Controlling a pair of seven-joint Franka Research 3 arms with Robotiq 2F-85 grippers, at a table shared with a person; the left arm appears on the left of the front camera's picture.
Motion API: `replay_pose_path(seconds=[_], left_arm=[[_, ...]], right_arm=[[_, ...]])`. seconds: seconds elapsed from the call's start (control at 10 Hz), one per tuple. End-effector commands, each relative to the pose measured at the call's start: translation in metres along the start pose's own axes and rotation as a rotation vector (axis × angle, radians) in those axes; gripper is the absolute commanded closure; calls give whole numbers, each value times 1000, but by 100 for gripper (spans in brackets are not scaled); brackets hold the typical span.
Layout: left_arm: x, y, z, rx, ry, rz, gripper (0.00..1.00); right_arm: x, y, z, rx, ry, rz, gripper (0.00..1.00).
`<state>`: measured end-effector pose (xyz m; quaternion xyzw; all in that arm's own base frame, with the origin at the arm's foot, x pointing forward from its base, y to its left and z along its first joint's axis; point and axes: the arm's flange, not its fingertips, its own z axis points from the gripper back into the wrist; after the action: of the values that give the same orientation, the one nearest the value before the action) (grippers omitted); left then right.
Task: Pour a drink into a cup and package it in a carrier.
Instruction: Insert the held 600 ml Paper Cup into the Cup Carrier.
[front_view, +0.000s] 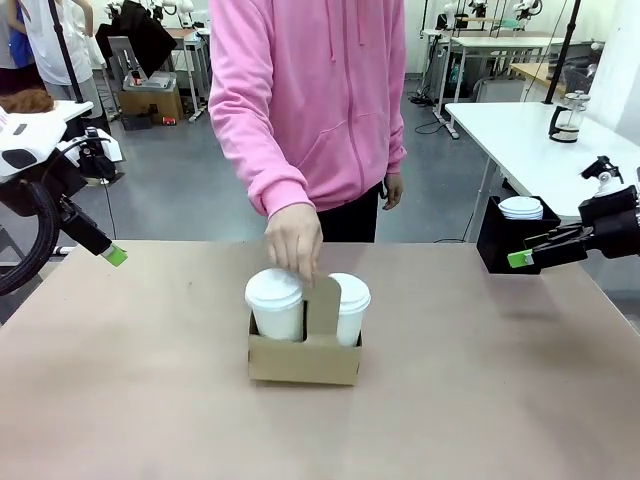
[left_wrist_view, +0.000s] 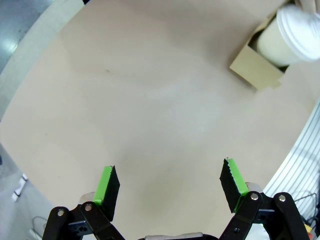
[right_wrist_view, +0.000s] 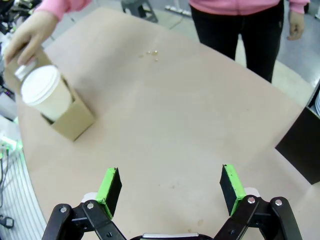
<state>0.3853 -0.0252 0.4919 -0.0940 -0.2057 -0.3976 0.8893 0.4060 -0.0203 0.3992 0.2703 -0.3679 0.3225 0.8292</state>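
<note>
My left gripper (left_wrist_view: 169, 186) is wide open and holds nothing, low in the frame over bare table (left_wrist_view: 150, 100). My right gripper (right_wrist_view: 170, 187) is the same, open and empty. The carrier (front_view: 304, 358) sits at centre with two lidded cups (front_view: 274, 302); a hand (front_view: 293, 240) touches its handle.

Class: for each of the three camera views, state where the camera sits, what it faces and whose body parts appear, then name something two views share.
Front view: fixed on the robot's side, facing the person across the table; a hand rests on the carrier; left gripper and right gripper at the sides.
Left wrist view: looks down past open fingers at the tabletop; carrier corner top right.
Right wrist view: looks past open fingers; hand on carrier top left.
Shared: carrier with white-lidded cups.
</note>
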Motion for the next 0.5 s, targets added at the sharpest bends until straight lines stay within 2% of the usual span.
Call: replay_pose_path(seconds=[0.0, 0.4], left_arm=[[0, 0, 0, -1, -7, -4, 0], [0, 0, 0, -1, -7, -4, 0]], right_arm=[[1, 0, 0, 12, -5, -1, 0], [1, 0, 0, 12, -5, -1, 0]])
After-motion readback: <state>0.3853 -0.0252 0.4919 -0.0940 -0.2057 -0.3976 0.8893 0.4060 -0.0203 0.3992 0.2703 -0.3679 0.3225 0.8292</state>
